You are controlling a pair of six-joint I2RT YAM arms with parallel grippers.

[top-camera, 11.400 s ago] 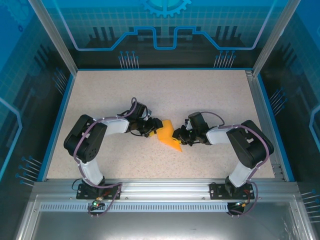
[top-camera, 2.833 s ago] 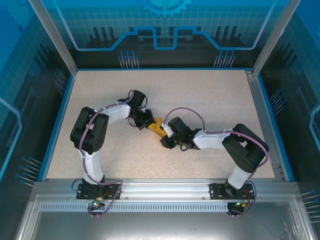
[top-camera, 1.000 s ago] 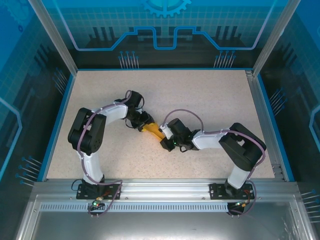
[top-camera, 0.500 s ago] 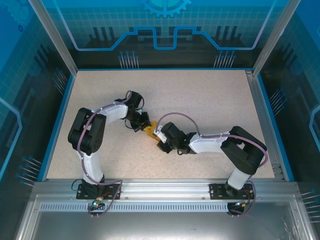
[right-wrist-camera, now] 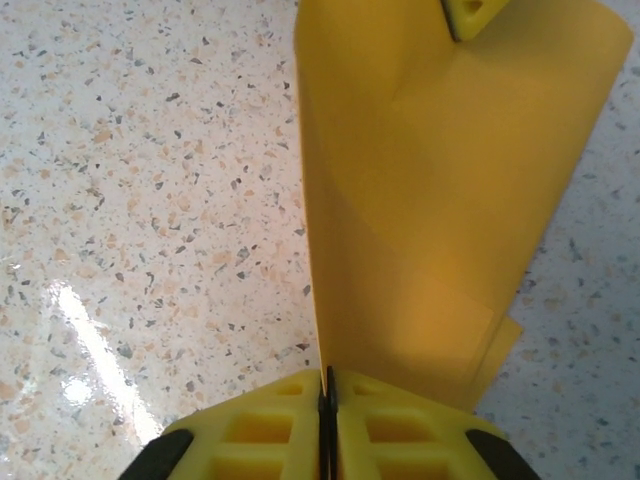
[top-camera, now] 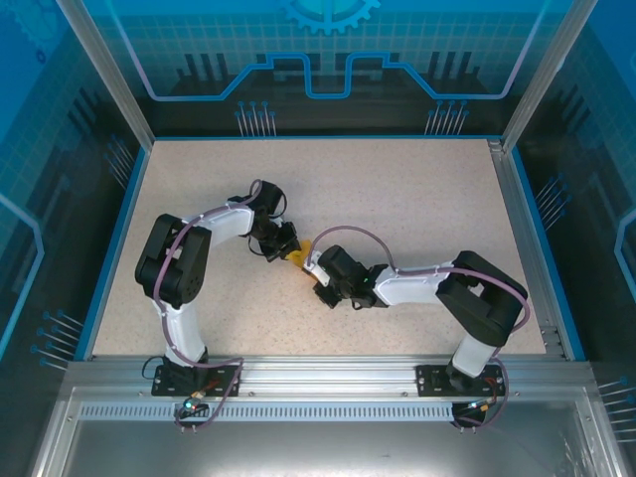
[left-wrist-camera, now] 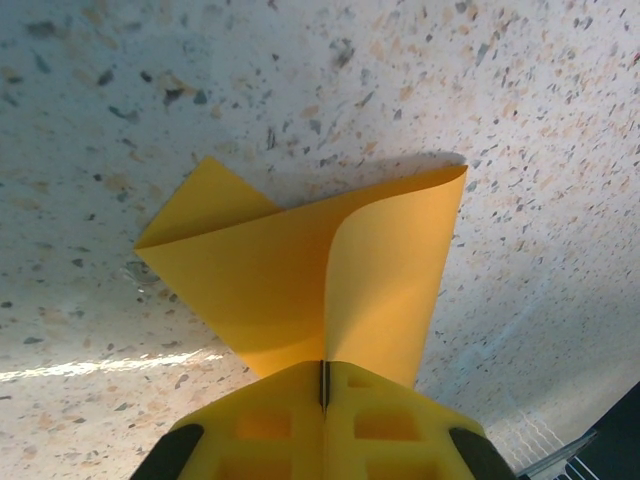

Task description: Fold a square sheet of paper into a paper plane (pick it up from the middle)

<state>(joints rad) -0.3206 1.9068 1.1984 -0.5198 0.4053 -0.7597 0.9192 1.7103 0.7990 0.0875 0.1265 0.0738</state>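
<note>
Since half a second back, your right gripper [top-camera: 316,270] has barely moved. The two wrists now sit almost nose to nose over the table [top-camera: 397,189], with the square sheet of paper [top-camera: 301,256] showing as a small orange patch between them. Left wrist view: both pads [left-wrist-camera: 270,425] are pressed together with no gap, and the sheet comes straight out of the seam. It fans forward from the fingertips, one flap curling up and over to the right, another lying flatter to the left. Right wrist view: the jaws are nearly closed on the sheet's near edge. The paper stands up from them as a tall panel ahead and to the right, and a yellow fingertip of the other gripper touches its far end. Judgement: you are pinching opposite ends so the sheet stays off the table and one hand can bring a flap over while the other anchors it. The fold looks part done, with soft curves and no pressed creases, so no plane shape yet.
</note>
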